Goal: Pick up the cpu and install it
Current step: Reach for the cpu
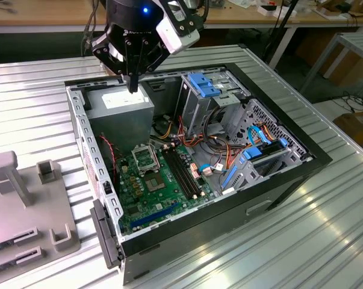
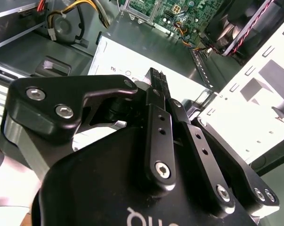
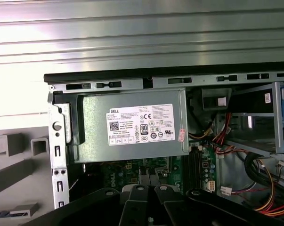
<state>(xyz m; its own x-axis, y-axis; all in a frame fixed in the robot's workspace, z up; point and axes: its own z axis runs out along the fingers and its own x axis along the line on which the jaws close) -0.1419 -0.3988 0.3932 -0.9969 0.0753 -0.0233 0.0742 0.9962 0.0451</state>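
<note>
Hand (image 1: pixel 132 88) hangs over the open case (image 1: pixel 271 198), its tip just above the power supply (image 1: pixel 118 111) at the case's far end in the exterior view.

In the second wrist view the fingers (image 2: pixel 158 127) lie pressed together into one narrow tip, with no gap between them. We cannot tell whether the cpu is pinched there. The tip is seen edge-on, and a thin plate would hide between the pads.

The socket (image 1: pixel 146 158) sits on the board (image 1: pixel 169 198), lower in the case and nearer the exterior camera than the supply, well apart from the hand.

Our judgement is that the install is not yet done.

Seating calls for:
- the hand centred over the socket
- the plate flat and square to the socket's frame
- a descent clear of the wires (image 1: pixel 169 137) just beside it
</note>
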